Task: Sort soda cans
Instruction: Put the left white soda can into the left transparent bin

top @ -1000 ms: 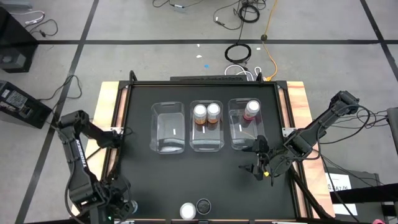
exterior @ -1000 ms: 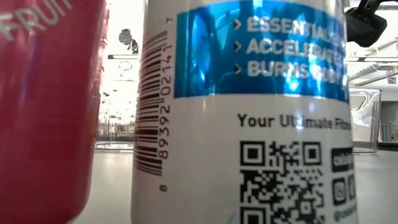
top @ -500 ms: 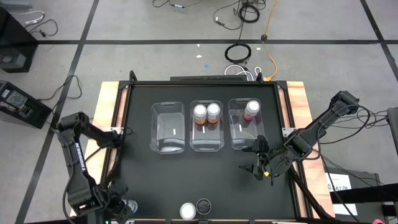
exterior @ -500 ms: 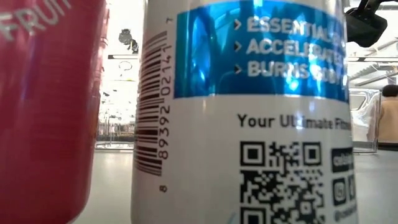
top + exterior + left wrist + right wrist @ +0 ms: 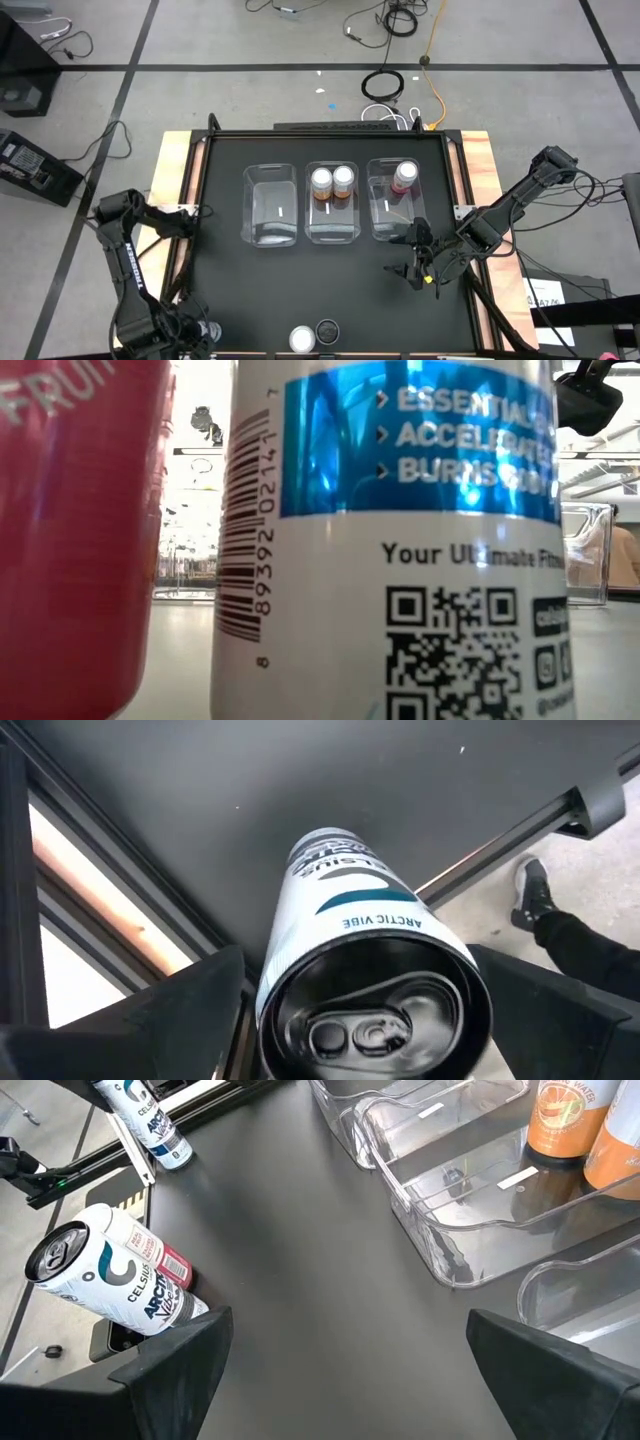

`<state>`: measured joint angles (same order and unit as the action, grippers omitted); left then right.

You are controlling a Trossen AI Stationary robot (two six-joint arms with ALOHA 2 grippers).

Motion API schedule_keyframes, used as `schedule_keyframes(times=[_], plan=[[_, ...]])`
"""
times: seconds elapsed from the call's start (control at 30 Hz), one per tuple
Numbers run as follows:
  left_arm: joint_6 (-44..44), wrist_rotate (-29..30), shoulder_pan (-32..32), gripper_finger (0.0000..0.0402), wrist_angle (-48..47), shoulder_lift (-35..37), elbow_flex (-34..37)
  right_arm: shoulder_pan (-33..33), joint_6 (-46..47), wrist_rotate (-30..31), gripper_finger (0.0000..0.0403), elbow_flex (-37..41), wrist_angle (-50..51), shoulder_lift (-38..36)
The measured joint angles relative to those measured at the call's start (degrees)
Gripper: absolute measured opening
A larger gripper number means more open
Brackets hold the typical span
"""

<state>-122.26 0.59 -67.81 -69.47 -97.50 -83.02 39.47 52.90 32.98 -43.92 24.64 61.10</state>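
Left end effector (image 5: 352, 970) sits at the near-left corner of the bench (image 5: 330, 290). Its fingers are spread wide to either side of a white-and-silver can (image 5: 345, 885) that stands upright by the bench rail. No squeeze is visible, so I read this as released, straddling the can and ready to close.

Left bin (image 5: 249, 205) has no cans in it.

At the near edge, mid-bench, a pink can (image 5: 302, 340) and a second white can (image 5: 327, 330) stand upright just beside each other, not yet sorted.

Middle bin (image 5: 332, 235) holds two orange cans (image 5: 321, 182) side by side at its far end. Right bin (image 5: 385, 225) holds one pink can (image 5: 404, 177), also at its far end.

Right end effector (image 5: 418, 262) hovers over bare bench just in front of the right bin, with its fingers apart and nothing between them.

Handling, as a judgement:
- The cans are slim, rigid aluminium with smooth, glossy sides, so they are slippery.
- I can't tell whether they are full or empty. If they are empty they are light, tip easily and dent under a hard pinch.
- Grip the sidewall around mid-height, with the fingers square across the diameter, and lift straight up.
- The near-edge pair stands close together, so a finger going in between could knock the neighbour over.
- The bin walls are clear and tall, so a carried can has to clear the rim before it is lowered.
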Motion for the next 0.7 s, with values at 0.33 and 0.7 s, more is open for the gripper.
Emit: schedule_keyframes(times=[0.33, 0.7], plan=[[-0.02, 0.01, 0.0, 0.0338, -1.36, -1.05, 0.0, 0.01, 0.0, 0.0, 0.0394, 0.0, -0.04, 0.0], [2.3, -0.12, 0.07, 0.0274, -1.33, -1.02, 0.0, -0.01, 0.0, 0.0, 0.0394, 0.0, -0.02, 0.0]])
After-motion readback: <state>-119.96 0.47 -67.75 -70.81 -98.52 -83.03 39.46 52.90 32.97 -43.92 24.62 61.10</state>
